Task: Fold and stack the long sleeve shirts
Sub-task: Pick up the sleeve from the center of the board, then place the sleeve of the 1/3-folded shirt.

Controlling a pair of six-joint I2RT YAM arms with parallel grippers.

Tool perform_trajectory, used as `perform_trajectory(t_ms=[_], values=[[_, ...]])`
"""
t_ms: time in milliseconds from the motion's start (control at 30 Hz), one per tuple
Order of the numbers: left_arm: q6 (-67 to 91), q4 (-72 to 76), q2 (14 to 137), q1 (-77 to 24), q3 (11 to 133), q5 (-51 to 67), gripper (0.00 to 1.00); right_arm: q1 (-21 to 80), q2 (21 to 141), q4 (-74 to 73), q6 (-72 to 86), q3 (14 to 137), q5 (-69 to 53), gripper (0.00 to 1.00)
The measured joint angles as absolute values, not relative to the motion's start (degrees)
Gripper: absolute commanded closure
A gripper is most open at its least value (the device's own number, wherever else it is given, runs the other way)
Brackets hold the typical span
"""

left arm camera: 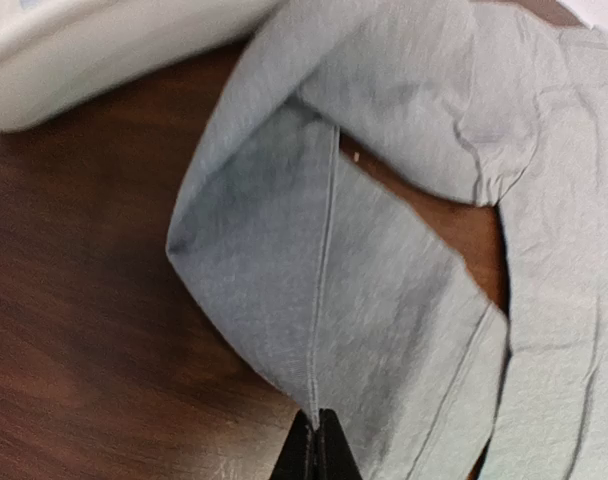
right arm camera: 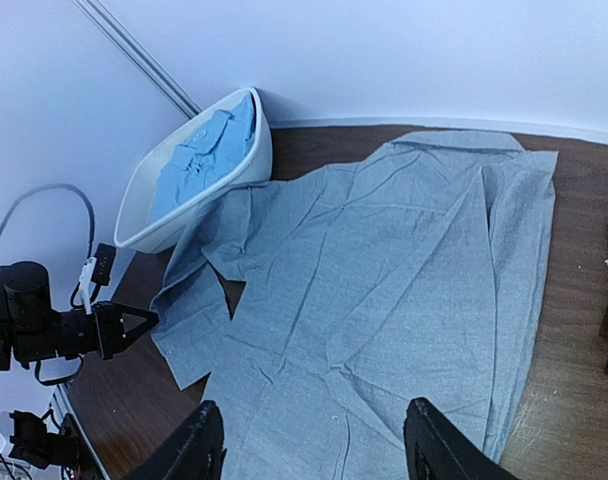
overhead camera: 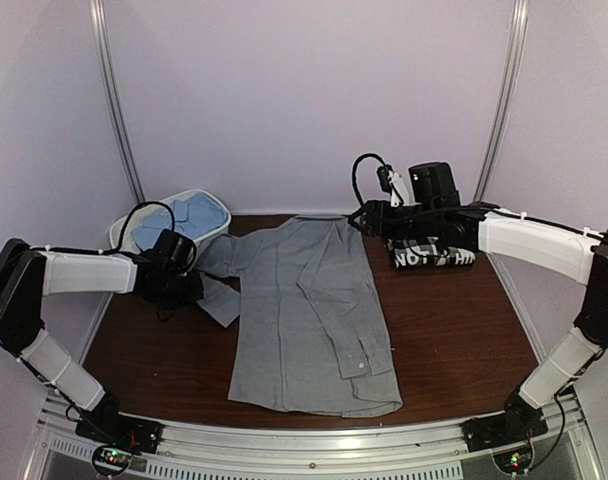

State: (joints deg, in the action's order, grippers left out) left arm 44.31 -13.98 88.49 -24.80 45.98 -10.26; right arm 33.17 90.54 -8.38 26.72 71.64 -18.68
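Grey shirt [overhead camera: 309, 310] first, Ana: where does it lie?

Spread flat in the middle of the brown counter [overhead camera: 464, 330], Tom, collar toward the far wall, hem toward the arm bases. One sleeve is folded down across its front. The other lies doubled back on itself at the left side.

And the left tool [left arm camera: 315, 445]?

Low at that doubled sleeve, fingers pressed together on the sleeve's edge, right where a seam runs out. The cloth bends in a soft fold just ahead of it.

The right tool [right arm camera: 314, 405]?

Spread wide, nothing between its fingers. It hangs above the counter near the shirt's far right corner, by the collar, and its camera looks down across the grey cloth.

What about the other shirts?

A light blue shirt [right arm camera: 204, 150] sits in the white tub [right arm camera: 224, 180] at the far left corner, and the tub's wall is just beside the grey shirt's left shoulder. A black-and-white shirt [overhead camera: 432, 253], folded small, lies on the counter under the right arm, near the grey shirt's right edge but not touching it.
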Motion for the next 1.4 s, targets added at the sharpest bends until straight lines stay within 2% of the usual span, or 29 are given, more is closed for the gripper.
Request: perform_trajectory(t_ms=[233,333,533,800,1000,1033,1100,1200,1333,1400], values=[[38.0,-19.6,81.5,-24.8,54.4,-14.9,1.0,33.4,84.9,-8.3,25.8,69.4,-17.6,0.37],[33.5,-19.8,80.5,-24.8,58.5,-10.0,1.0,33.5,84.5,-8.5,25.6,68.4,-17.5,0.36],[28.3,-19.8,82.3,-25.3,64.3,7.7,1.0,36.4,84.5,-8.7,24.8,66.2,-16.7,0.35],[29.8,-19.8,93.1,-33.1,73.1,21.8,1.0,41.6,84.7,-7.7,24.5,64.6,-15.5,0.34],[32.6,-18.9,106.8,-39.5,83.3,29.6,1.0,42.8,85.1,-6.0,25.0,62.4,-12.9,0.33],[32.9,-18.8,109.5,-40.1,85.4,30.5,0.93,42.9,85.1,-5.9,25.1,61.8,-12.5,0.33],[33.6,-18.4,114.6,-41.1,89.1,32.2,0.87,43.0,85.1,-5.7,25.7,60.2,-11.2,0.32],[34.8,-18.1,120.4,-41.8,93.3,34.0,0.68,43.0,85.1,-5.7,26.3,58.0,-9.8,0.32],[37.2,-17.6,124.5,-41.8,96.3,36.0,0.54,43.0,85.1,-5.2,27.6,55.2,-8.7,0.31],[38.1,-17.2,124.8,-41.8,96.6,36.5,0.51,43.0,85.0,-4.3,28.4,53.6,-8.7,0.31]])
